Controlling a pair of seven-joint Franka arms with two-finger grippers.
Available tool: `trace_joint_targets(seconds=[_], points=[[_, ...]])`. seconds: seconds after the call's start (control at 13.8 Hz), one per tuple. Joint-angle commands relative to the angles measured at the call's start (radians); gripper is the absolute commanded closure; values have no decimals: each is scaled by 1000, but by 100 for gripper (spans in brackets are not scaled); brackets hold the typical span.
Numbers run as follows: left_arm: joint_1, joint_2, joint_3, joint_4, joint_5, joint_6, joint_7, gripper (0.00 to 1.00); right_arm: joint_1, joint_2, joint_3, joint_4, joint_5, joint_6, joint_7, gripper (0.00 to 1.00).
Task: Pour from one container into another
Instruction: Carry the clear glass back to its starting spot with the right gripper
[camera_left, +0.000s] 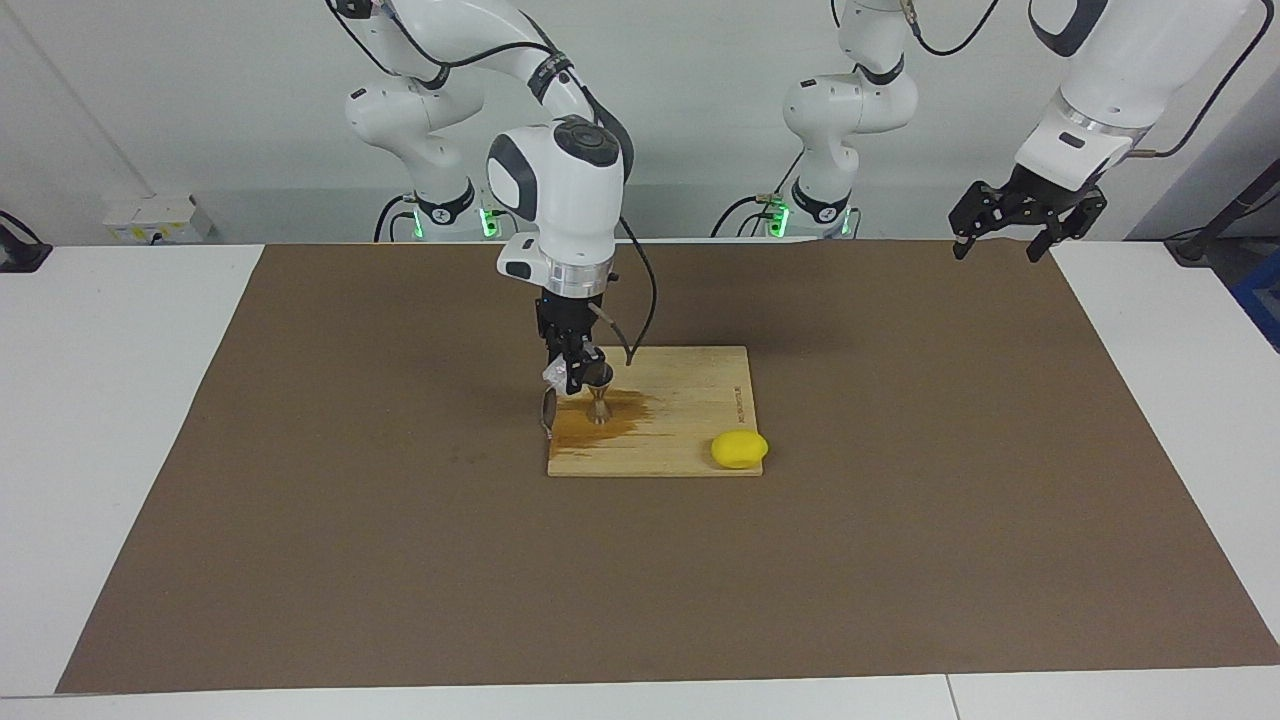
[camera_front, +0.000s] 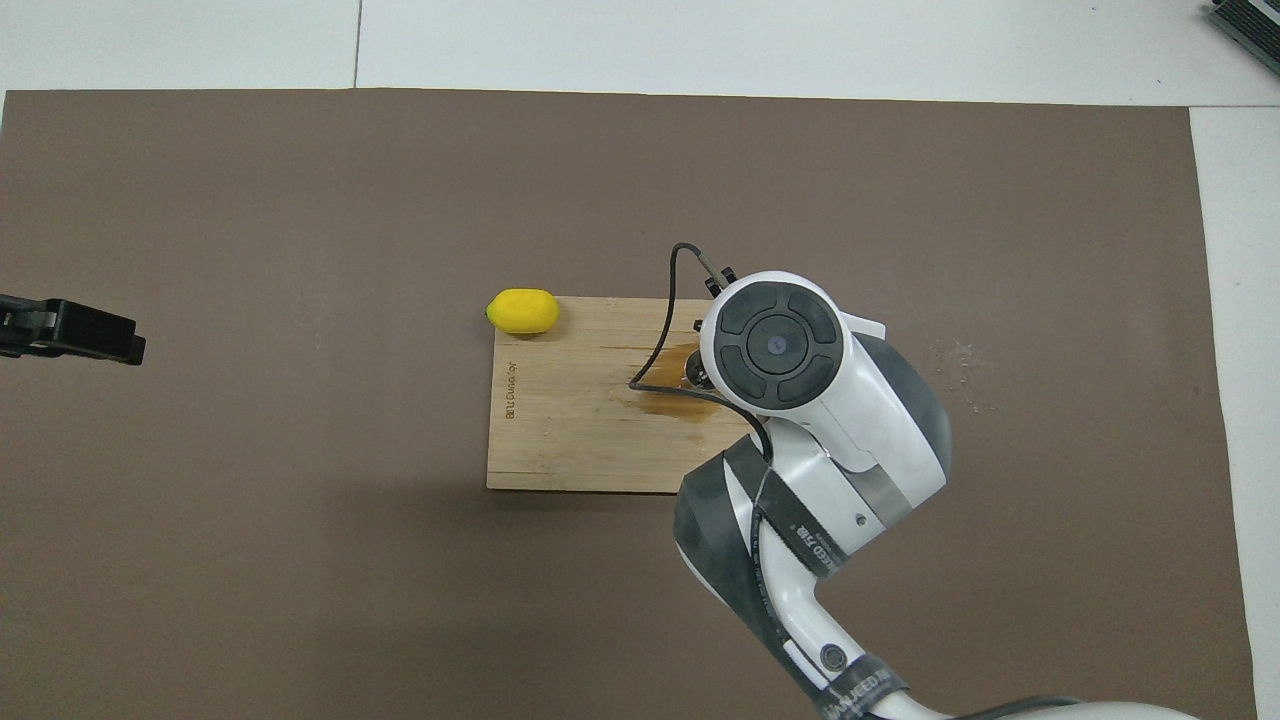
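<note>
Spreading under everything is the wide brown mat (camera_left: 900, 500), and on it the pale rectangular wooden cutting board (camera_left: 690, 400) is lying with a brown wet stain (camera_left: 625, 415) darkening the part toward my right arm's end of the table. My left gripper (camera_left: 1010, 245) is waiting up in the air over the mat's edge at its own end, fingers spread, carrying nothing. A yellow lemon (camera_left: 739, 449) is sitting at the board's corner farthest from me.

My right gripper (camera_left: 572, 375) is hanging low over the stained part of the board, clenched on the small clear glass cup (camera_left: 553, 376), which I am holding tipped just beside the mouth of the small silvery hourglass-shaped metal jigger (camera_left: 598, 395). The jigger is standing upright on the stain; from overhead my own wrist is covering the cup and part of the jigger.

Judging the handling: the cup is looking light, stiff and brittle, and probably slick where liquid is wetting it, so I am reckoning the sidewall is the place to pinch, firmly but not hard, keeping the rim free. The jigger is looking light too, top-heavy on a narrow foot and wet ground, so a nudge from the cup could topple it; its waist would be the natural hold.
</note>
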Motion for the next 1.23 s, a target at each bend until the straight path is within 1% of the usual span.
trace_joint_targets(seconds=[0.0, 0.22, 0.8, 0.94, 1.16], points=[[14, -12, -10, -8, -4, -11, 4, 0, -15, 1, 4, 22, 69, -19, 18, 100], [14, -11, -10, -8, -4, -11, 4, 0, -25, 4, 2, 22, 132, -19, 18, 100], [14, -12, -10, -8, -4, -11, 4, 0, -94, 7, 2, 11, 293, -5, 13, 100], [14, -11, -10, -8, -4, -11, 4, 0, -131, 7, 2, 2, 362, -5, -17, 100], [14, -11, -10, -8, -4, -11, 4, 0, -226, 4, 2, -30, 501, -5, -84, 100]])
